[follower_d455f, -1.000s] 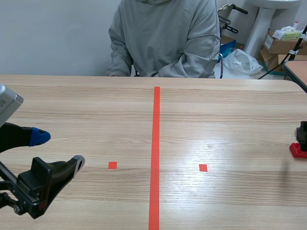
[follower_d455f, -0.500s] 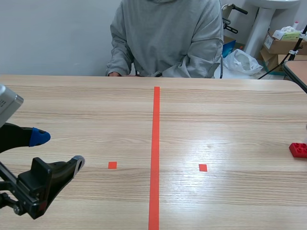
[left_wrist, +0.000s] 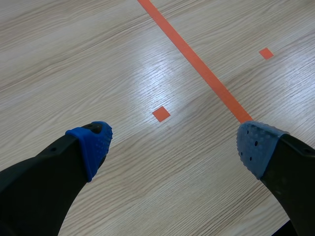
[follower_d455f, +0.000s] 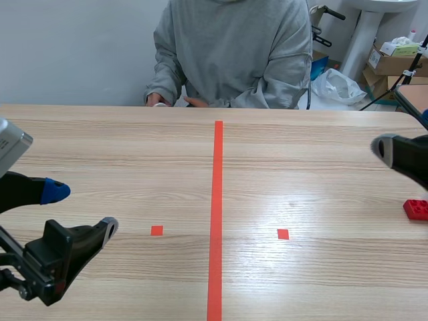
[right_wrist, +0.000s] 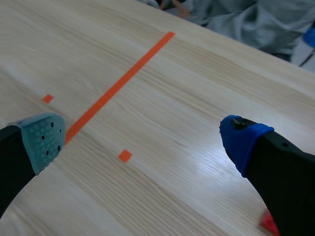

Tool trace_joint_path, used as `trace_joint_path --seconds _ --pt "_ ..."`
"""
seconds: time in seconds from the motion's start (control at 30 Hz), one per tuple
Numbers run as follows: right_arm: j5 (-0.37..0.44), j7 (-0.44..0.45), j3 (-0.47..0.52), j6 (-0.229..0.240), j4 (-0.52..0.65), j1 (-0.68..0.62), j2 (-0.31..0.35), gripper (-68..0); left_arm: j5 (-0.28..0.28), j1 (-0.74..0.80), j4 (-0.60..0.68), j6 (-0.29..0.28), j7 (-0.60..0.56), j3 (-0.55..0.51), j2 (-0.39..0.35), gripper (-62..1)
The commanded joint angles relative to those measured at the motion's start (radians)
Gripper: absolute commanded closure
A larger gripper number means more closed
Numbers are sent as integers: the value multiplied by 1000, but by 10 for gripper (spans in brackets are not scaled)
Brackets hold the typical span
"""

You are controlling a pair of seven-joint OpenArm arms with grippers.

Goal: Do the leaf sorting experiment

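Observation:
No leaves show in any view. My left gripper [follower_d455f: 81,208] hangs low over the table's near left, open, with nothing between its blue pads [left_wrist: 93,142]; in the left wrist view the left gripper [left_wrist: 174,142] is above bare wood. My right gripper [follower_d455f: 406,134] comes in at the right edge, raised and open; in the right wrist view the right gripper [right_wrist: 142,135] holds nothing. A small red brick [follower_d455f: 416,209] lies on the table at the far right, below and beside the right gripper, and the same red brick [right_wrist: 269,223] shows under the right finger.
A person in a grey hoodie [follower_d455f: 231,53] sits across the table with both hands [follower_d455f: 194,102] at its far edge. Boxes and a bag stand on the floor at the back right. An orange tape line [follower_d455f: 217,214] runs down the table's middle.
My right gripper was at the red brick a second ago, left the picture, and now stands higher at the right edge, open. The person's hands have come up to the table's far edge.

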Motion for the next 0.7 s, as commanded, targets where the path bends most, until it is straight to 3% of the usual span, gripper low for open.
trace_joint_path --seconds 0.0,0.2,0.33,0.4,0.53,0.67 --pt "23 -3 -33 8 -3 6 13 -652 -11 0 23 -1 -15 -1 5 -542" --pt "19 -19 -169 8 -3 6 11 -652 -34 0 23 -1 -15 -1 4 -542" --pt "-41 -19 -226 8 -3 6 -9 -649 -60 0 23 -1 -14 -1 1 -542" --pt "-58 -11 -245 8 -3 6 -9 -625 -88 0 23 -1 -14 -1 1 -542" --pt "-74 48 -252 8 -3 6 -9 -561 -90 0 23 -1 -14 -1 2 -542" --pt "-74 69 -252 8 -3 6 -9 -557 -90 0 23 -1 -14 -1 2 -542"
